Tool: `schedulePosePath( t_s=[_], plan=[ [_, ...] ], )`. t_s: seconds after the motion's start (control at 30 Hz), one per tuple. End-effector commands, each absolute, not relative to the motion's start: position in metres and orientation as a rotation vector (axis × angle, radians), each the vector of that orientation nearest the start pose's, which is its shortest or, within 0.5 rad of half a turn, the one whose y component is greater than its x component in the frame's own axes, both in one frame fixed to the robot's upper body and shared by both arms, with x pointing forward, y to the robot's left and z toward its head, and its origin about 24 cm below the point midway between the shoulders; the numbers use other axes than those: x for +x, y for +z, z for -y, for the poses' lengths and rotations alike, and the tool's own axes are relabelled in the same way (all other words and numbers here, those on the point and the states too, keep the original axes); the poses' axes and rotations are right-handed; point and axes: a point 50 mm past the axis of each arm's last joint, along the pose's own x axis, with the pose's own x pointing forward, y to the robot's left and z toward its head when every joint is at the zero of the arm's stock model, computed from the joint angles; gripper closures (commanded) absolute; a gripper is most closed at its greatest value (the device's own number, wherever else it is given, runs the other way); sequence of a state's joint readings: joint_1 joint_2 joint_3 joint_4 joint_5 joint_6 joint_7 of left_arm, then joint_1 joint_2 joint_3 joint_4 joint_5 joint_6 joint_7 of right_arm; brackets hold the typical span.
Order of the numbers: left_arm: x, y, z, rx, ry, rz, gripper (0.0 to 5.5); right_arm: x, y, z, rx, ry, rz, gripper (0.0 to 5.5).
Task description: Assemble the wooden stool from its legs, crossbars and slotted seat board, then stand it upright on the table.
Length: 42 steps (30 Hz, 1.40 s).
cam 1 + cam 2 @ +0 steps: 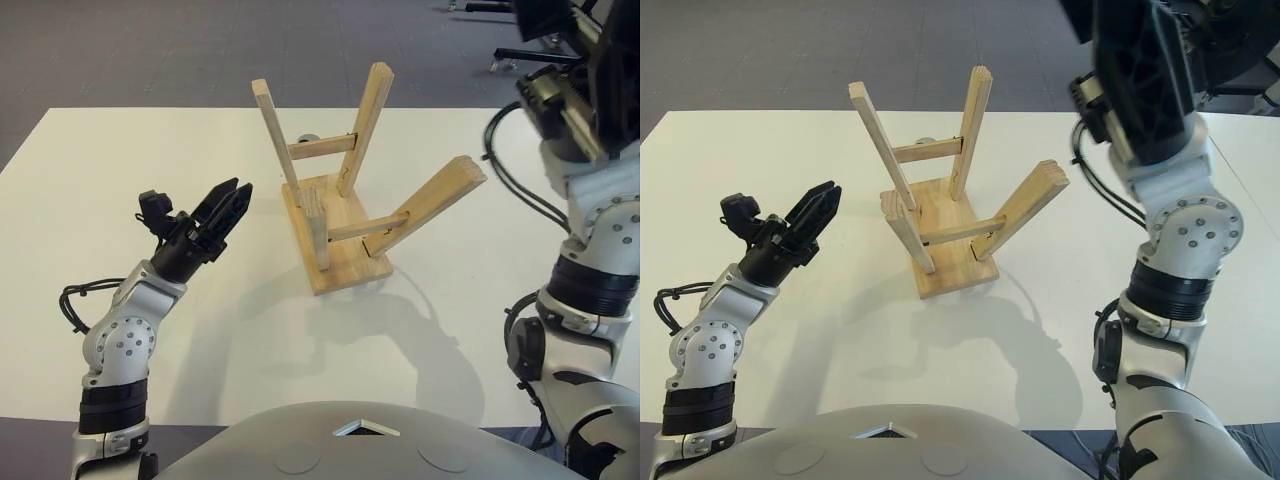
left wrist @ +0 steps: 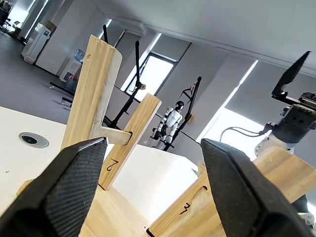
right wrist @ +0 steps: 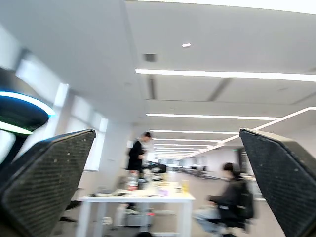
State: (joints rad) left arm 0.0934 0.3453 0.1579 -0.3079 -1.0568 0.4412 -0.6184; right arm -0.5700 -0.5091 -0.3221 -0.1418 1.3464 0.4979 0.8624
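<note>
- Four legs point up from the slotted seat board (image 1: 345,262), which lies flat in the middle of the worktop (image 1: 120,180). The stool is probably inverted so the legs and crossbars can be fitted.
- One leg (image 1: 430,205) leans out to the right and seems not fully seated.
- The left end effector (image 1: 240,190) hovers just beside the stool, partly open and empty.
- The right end effector (image 3: 167,132) is raised high, wide open and empty.
- Open worktop on every side leaves room to tip the stool upright.

Stool (image 1: 320,232) on table (image 1: 150,180) centre, seat board (image 1: 350,268) underneath, legs (image 1: 366,120) above.
</note>
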Motion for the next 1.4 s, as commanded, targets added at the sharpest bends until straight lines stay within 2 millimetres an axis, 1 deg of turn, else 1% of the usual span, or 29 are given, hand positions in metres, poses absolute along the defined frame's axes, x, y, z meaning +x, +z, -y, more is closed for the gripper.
schedulePosePath(
  t_s=[0.03,0.1,0.17,0.2,0.23,0.27,0.33,0.4,0.5,0.57,0.63,0.67,0.7,0.73,0.77,0.83,0.9,0.93,1.0,1.07,1.1,1.17,1.2,1.23,1.27,1.3,1.33,1.4],
  plan=[
    [0.213,0.089,-0.181,-0.632,-0.759,-0.022,2.05,0.302,0.248,0.229,0.391,0.947,0.576,0.13],
    [0.213,0.086,-0.179,-0.616,-0.761,-0.041,2.05,0.317,0.226,0.232,0.277,0.821,0.485,0.13],
    [0.215,0.081,-0.176,-0.588,-0.767,-0.068,2.05,0.325,0.184,0.218,0.147,0.81,0.326,0.13],
    [0.216,0.078,-0.175,-0.573,-0.767,-0.084,2.05,0.324,0.164,0.21,0.102,0.833,0.255,0.13],
    [0.217,0.076,-0.174,-0.559,-0.767,-0.096,2.05,0.322,0.148,0.204,0.076,0.853,0.206,0.13],
    [0.218,0.074,-0.174,-0.553,-0.768,-0.105,2.05,0.319,0.137,0.201,0.072,0.87,0.182,0.13],
    [0.218,0.073,-0.176,-0.547,-0.765,-0.111,2.05,0.315,0.128,0.197,0.076,0.882,0.169,0.13],
    [0.218,0.073,-0.179,-0.546,-0.766,-0.114,2.05,0.312,0.129,0.197,0.074,0.881,0.182,0.13],
    [0.216,0.072,-0.184,-0.539,-0.754,-0.118,2.05,0.313,0.138,0.198,0.054,0.876,0.209,0.13],
    [0.216,0.071,-0.188,-0.534,-0.739,-0.112,2.05,0.315,0.151,0.206,0.033,0.845,0.258,0.13],
    [0.216,0.07,-0.192,-0.533,-0.726,-0.108,2.05,0.318,0.175,0.219,0.059,0.794,0.352,0.13],
    [0.215,0.07,-0.193,-0.534,-0.723,-0.11,2.05,0.318,0.192,0.223,0.109,0.785,0.416,0.13],
    [0.215,0.068,-0.194,-0.532,-0.722,-0.114,2.05,0.314,0.214,0.223,0.171,0.818,0.485,0.13],
    [0.214,0.067,-0.195,-0.53,-0.72,-0.119,2.05,0.308,0.231,0.22,0.223,0.872,0.535,0.13],
    [0.213,0.065,-0.195,-0.528,-0.718,-0.122,2.05,0.302,0.245,0.216,0.275,0.93,0.575,0.13],
    [0.211,0.064,-0.195,-0.524,-0.719,-0.132,2.05,0.279,0.272,0.21,0.393,1.089,0.656,0.13],
    [0.208,0.061,-0.196,-0.521,-0.72,-0.147,2.05,0.259,0.29,0.207,0.461,1.204,0.715,0.13],
    [0.207,0.06,-0.196,-0.52,-0.718,-0.152,2.05,0.255,0.295,0.208,0.486,1.227,0.732,0.13],
    [0.205,0.059,-0.197,-0.516,-0.716,-0.163,2.05,0.251,0.295,0.209,0.531,1.24,0.725,0.13],
    [0.206,0.058,-0.197,-0.513,-0.718,-0.168,2.05,0.249,0.274,0.205,0.547,1.287,0.594,0.13],
    [0.207,0.059,-0.197,-0.512,-0.725,-0.171,2.05,0.249,0.253,0.198,0.499,1.297,0.46,0.13],
    [0.207,0.059,-0.195,-0.512,-0.737,-0.178,2.05,0.248,0.203,0.177,0.318,1.308,0.16,0.13],
    [0.208,0.058,-0.194,-0.512,-0.744,-0.183,2.05,0.244,0.185,0.168,0.289,1.328,0.077,0.13],
    [0.208,0.058,-0.193,-0.512,-0.749,-0.188,2.05,0.241,0.177,0.162,0.29,1.35,0.047,0.13],
    [0.209,0.057,-0.193,-0.511,-0.753,-0.192,2.05,0.239,0.174,0.155,0.303,1.378,0.041,0.13],
    [0.209,0.057,-0.192,-0.51,-0.754,-0.192,2.05,0.239,0.175,0.151,0.306,1.396,0.057,0.13],
    [0.21,0.057,-0.192,-0.509,-0.753,-0.191,2.05,0.24,0.179,0.149,0.308,1.404,0.083,0.13],
    [0.21,0.057,-0.192,-0.511,-0.748,-0.185,2.05,0.245,0.196,0.15,0.333,1.396,0.189,0.13]
  ],
)
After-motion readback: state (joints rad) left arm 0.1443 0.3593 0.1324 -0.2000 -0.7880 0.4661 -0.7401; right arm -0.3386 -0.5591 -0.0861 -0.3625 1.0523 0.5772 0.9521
